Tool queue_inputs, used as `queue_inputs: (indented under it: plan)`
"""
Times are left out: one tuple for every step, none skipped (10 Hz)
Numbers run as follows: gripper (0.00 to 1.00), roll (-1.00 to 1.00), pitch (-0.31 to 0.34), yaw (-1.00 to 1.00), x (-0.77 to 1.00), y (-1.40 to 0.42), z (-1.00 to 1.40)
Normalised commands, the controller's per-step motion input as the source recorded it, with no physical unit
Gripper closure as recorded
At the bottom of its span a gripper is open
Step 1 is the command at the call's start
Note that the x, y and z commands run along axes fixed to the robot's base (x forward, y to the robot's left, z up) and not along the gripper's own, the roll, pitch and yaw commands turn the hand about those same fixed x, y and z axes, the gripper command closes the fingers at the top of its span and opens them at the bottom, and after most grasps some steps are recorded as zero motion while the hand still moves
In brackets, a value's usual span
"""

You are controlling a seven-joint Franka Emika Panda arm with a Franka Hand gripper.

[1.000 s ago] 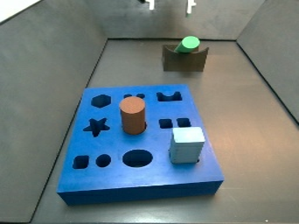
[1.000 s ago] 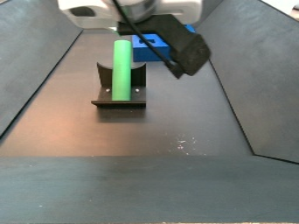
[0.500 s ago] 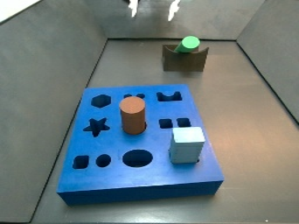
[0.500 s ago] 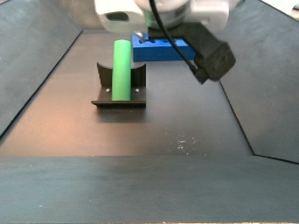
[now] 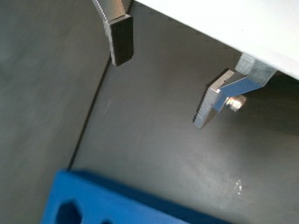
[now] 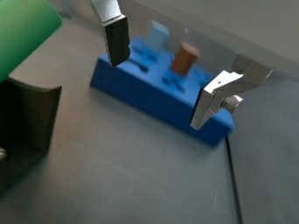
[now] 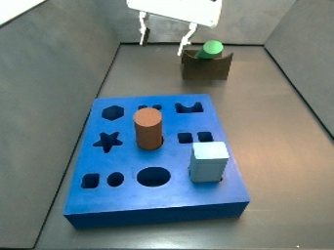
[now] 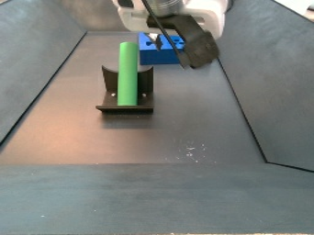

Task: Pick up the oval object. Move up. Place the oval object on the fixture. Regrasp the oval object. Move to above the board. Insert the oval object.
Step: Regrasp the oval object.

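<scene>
The oval object [image 7: 210, 47], a bright green peg, rests on the dark fixture [image 7: 209, 65] at the far end of the floor. In a side view the oval object [image 8: 127, 71] rests in the fixture [image 8: 125, 101]. My gripper [image 7: 163, 40] hangs open just beside them, apart from the peg, with nothing between its fingers. Both wrist views show the gripper [image 5: 167, 70] [image 6: 163, 73] with an empty gap. The green peg [image 6: 24, 39] and fixture [image 6: 21, 131] lie off to one side there. The blue board [image 7: 120, 200] lies nearer the front.
A brown-orange cylinder [image 7: 147, 129] and a pale grey-blue cube [image 7: 209, 162] stand in the board. Sloping dark walls [image 7: 53, 59] enclose the floor. The board [image 6: 146, 87] with the cylinder [image 6: 184, 59] shows beyond the fingers in a wrist view.
The gripper has come down from the top edge and shifted a little sideways, still open. The green peg has stayed on the fixture.
</scene>
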Motion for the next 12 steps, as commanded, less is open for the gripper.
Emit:
queue_inputs:
  plan:
    - [0.00,1.00,-0.215,-0.93,-0.05,-0.03,0.00]
    - [0.00,1.00,-0.233,-0.93,-0.05,-0.04,-0.01]
    - [0.00,1.00,-0.250,-0.94,-0.05,-0.04,0.00]
    - [0.00,1.00,-0.272,-0.94,-0.06,-0.02,0.01]
    - [0.00,1.00,-0.285,-0.94,-0.06,-0.02,0.01]
    - [0.00,1.00,-0.295,-0.95,-0.06,-0.01,0.01]
    - [0.00,1.00,-0.298,-0.96,-0.05,-0.01,0.01]
    - [0.00,1.00,-0.295,-0.96,-0.05,-0.01,0.00]
    - [0.00,1.00,-0.285,-0.98,-0.05,-0.01,0.00]
    - [0.00,1.00,-0.271,-0.99,-0.05,-0.01,0.00]
    - [0.00,0.99,-0.235,-1.00,-0.05,-0.01,-0.01]
    - [0.00,0.97,-0.193,-1.00,-0.05,0.00,0.00]
